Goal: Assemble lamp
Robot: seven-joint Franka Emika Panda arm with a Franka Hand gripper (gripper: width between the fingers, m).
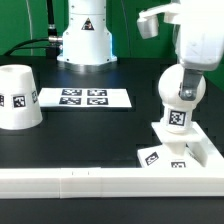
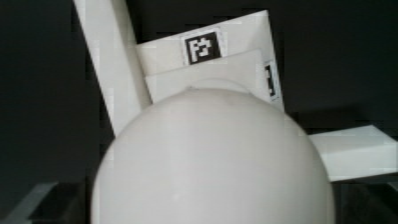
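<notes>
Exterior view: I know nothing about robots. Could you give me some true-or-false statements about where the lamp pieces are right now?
The shade stands at the exterior view's left, apart from the other parts. True.
The bulb lies flat on the marker board. False: it is upright above the base, at the exterior view's right.
The marker board carries four tags. True.
The shade already covers the bulb. False: they are well apart.
The base is next to the long white rail. True.
</notes>
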